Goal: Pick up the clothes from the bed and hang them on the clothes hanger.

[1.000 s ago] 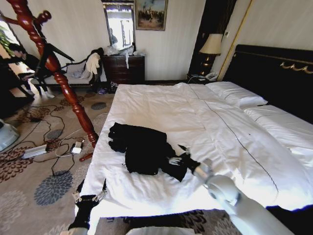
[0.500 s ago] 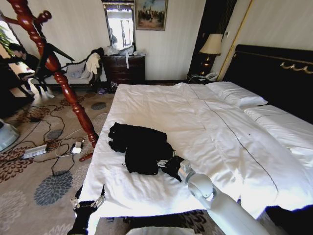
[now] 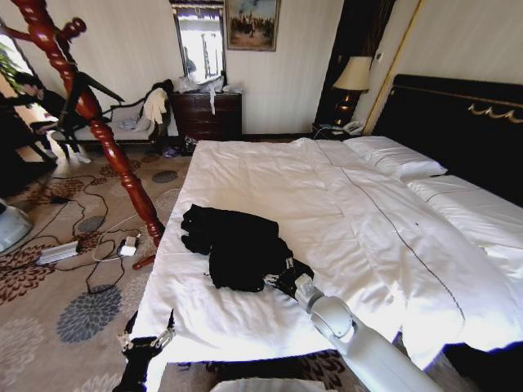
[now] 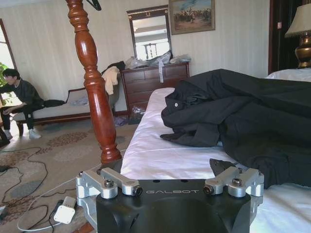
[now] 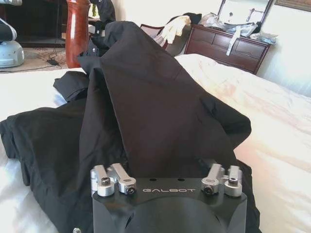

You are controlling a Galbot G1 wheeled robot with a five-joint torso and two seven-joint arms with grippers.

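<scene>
A black coat (image 3: 237,245) lies crumpled on the near left part of the wide white bed (image 3: 368,212), close to the mattress edge that faces the red-brown coat stand (image 3: 98,122). The right end effector (image 3: 286,276) sits at the coat's near right edge, apparently touching or pressed into the dark fabric; in the right wrist view the coat (image 5: 146,107) rises as a heap directly ahead of the end effector (image 5: 167,182) whose fingers are mostly open, though whether they are closing cannot be told. The right arm reaches diagonally up from the lower right of the head view, its white forearm low over the duvet. The left end effector (image 3: 147,341) is held above the bed's near left corner, over the mattress edge and well apart from the coat; the left wrist view looks level along the bed edge, with the coat (image 4: 233,116) ahead and the stand's turned pole (image 4: 92,77) on the carpet alongside. Its fingers are spread wide open.
</scene>
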